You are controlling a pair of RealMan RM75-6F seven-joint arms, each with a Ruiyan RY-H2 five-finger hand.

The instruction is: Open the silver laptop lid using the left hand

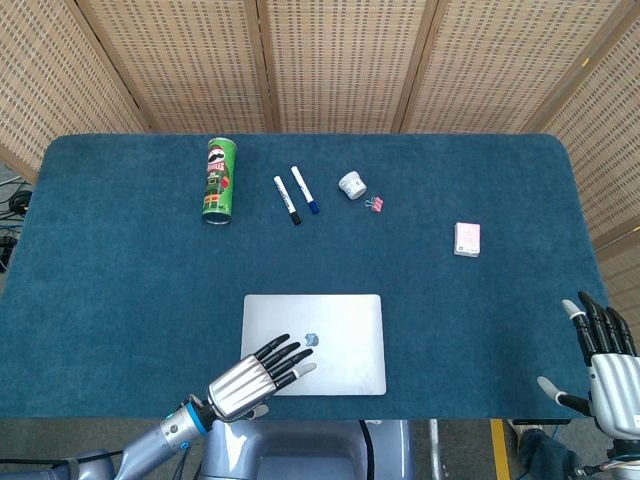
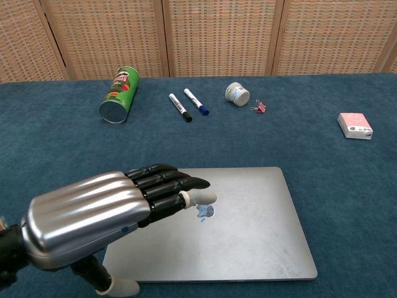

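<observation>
The silver laptop point(image 1: 335, 325) point(image 2: 254, 223) lies closed and flat near the table's front edge, logo up. My left hand point(image 1: 258, 372) point(image 2: 111, 214) hovers over the laptop's front left part, palm down, fingers stretched out and apart toward the logo, holding nothing. Whether it touches the lid I cannot tell. My right hand point(image 1: 605, 360) stays at the table's front right corner, fingers spread, far from the laptop; the chest view does not show it.
At the back lie a green chip can point(image 1: 219, 181) on its side, two markers point(image 1: 296, 194), a small white jar point(image 1: 352, 185) and a pink clip point(image 1: 377, 204). A pink card box point(image 1: 467, 239) sits at the right. Wicker screens stand behind the blue table point(image 1: 120, 260).
</observation>
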